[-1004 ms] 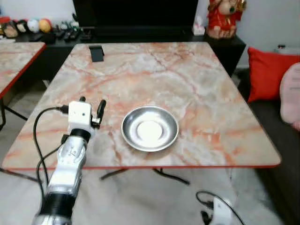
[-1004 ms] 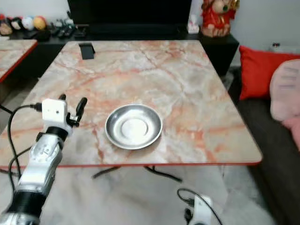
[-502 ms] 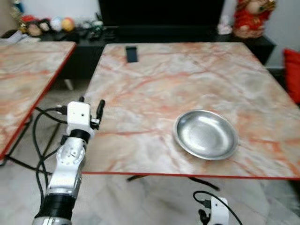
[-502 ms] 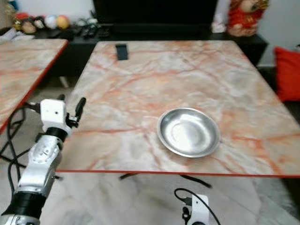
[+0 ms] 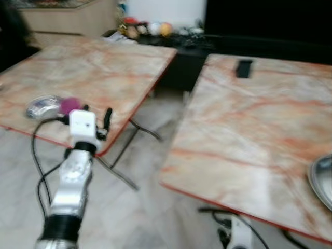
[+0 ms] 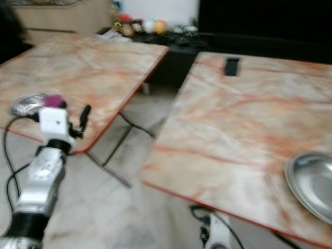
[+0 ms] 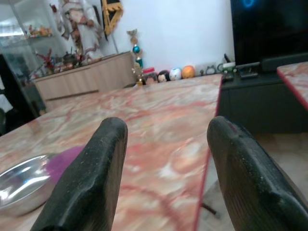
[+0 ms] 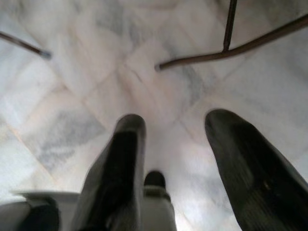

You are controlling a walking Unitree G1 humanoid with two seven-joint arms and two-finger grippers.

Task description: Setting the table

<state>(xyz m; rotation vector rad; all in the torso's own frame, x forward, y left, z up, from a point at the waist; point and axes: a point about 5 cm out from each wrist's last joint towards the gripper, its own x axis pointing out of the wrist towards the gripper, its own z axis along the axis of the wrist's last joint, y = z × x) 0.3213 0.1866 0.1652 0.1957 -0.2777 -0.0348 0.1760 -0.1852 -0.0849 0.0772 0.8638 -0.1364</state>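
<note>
Left tool [image 7: 166, 183] is wide apart w/ nothing in it, held up near the left tabletop [image 5: 93, 67], by a metal bowl [image 5: 42, 107] w/ something purple. Plate [image 6: 311, 185] on the right tabletop [image 6: 244, 119]. Right tool [image 8: 183, 168] spread too, over the floor [image 8: 144, 86].

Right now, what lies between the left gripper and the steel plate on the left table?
Something purple, seen in the left wrist view. The left gripper is open; the plate has a purple thing beside it.
</note>
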